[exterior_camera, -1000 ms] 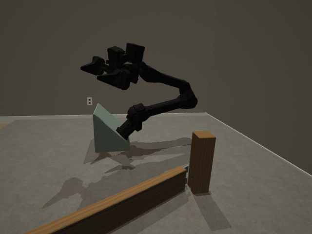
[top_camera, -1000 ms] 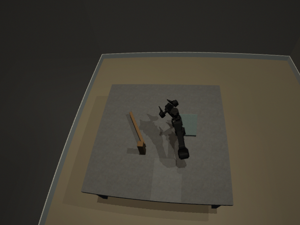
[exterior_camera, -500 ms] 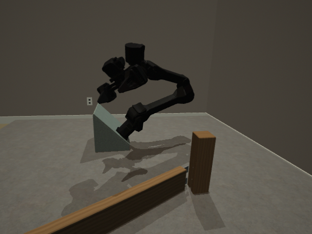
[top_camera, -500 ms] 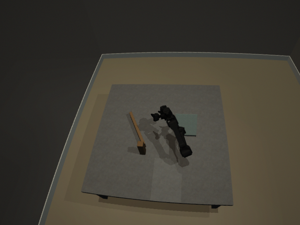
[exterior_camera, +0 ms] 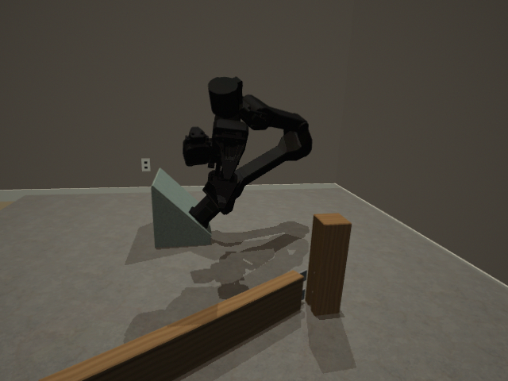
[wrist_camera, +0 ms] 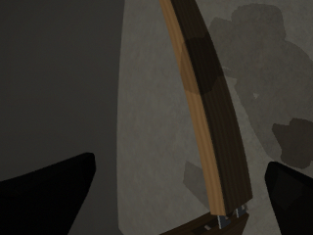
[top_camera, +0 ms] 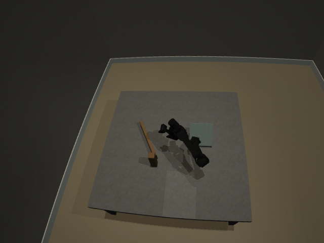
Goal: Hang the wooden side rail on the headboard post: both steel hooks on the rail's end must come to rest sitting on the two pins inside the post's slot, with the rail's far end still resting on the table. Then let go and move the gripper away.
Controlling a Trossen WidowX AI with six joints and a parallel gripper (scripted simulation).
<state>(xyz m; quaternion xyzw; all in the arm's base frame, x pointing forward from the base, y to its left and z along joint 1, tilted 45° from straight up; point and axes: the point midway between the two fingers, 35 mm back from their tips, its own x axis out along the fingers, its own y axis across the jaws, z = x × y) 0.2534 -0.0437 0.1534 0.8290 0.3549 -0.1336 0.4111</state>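
Claw: the black parallel-jaw claw (top_camera: 164,134) (exterior_camera: 213,163) (wrist_camera: 183,168) is wide open, nothing held. It's up above the surface, well apart from the rail. In the wrist view the fingertips stand either side of the rail in the picture, neither touching it.

Arm: the black jointed arm (top_camera: 192,149) (exterior_camera: 262,162) is folded, with its elbow out on the post side. Its foot is on the sloped face of a pale green wedge block (top_camera: 201,133) (exterior_camera: 176,221).

Rail: the long brown wooden side rail (top_camera: 147,137) (exterior_camera: 217,317) (wrist_camera: 212,113) lies on edge along the grey, stone-look surface (top_camera: 209,196) (exterior_camera: 82,262) (wrist_camera: 152,122), one end at the post. Far end is out of frame in exterior; top view shows it over the surface.

Hooks: two grey steel hooks (exterior_camera: 303,275) (wrist_camera: 224,221) stick out of the rail's near end, one above the other, towards the post. Rail end is just beside the post, narrow gap. Can't tell if the hook tips reach the slot; pins not clear.

Post: the short brown wooden headboard post (top_camera: 152,160) (exterior_camera: 328,266) (wrist_camera: 186,230) stands upright on the surface.
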